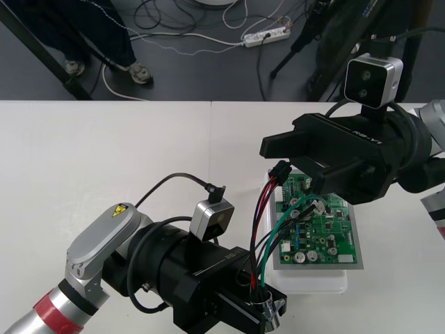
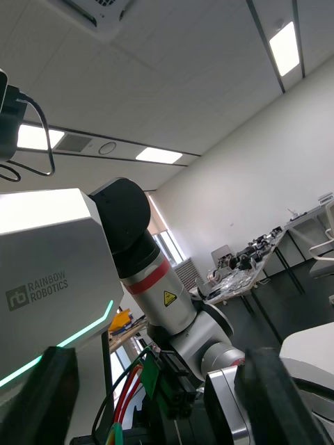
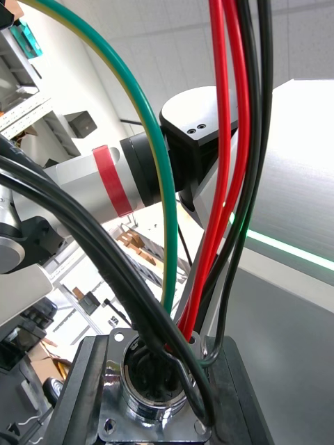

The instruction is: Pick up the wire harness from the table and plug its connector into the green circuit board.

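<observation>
Pale surface, with a strip of dark floor beyond its far edge.

We note the left arm coming in low from its own side. The left end effector is closed on the socket end of the wire harness. In the left wrist view its two dark fingers press against the flange from either side.

The right arm reaches in from the right. The right end effector hangs over the far left corner of the green circuit board. From its own wrist we see its fingers standing wide apart. Red and green wires show low in the gap, with neither finger touching them.

The board lies flat on its white base, under and just in front of the right end effector and just beside the left one.

The harness is off the surface, held by the left end effector alone. Its red, black and green wires rise out of the left end effector and bow over the board's left edge.

The round metal socket sits between the left fingers, flange facing the wrist camera.

The small black plug is just beneath the right fingertips at the board's corner. We cannot tell whether it touches the board.
</observation>
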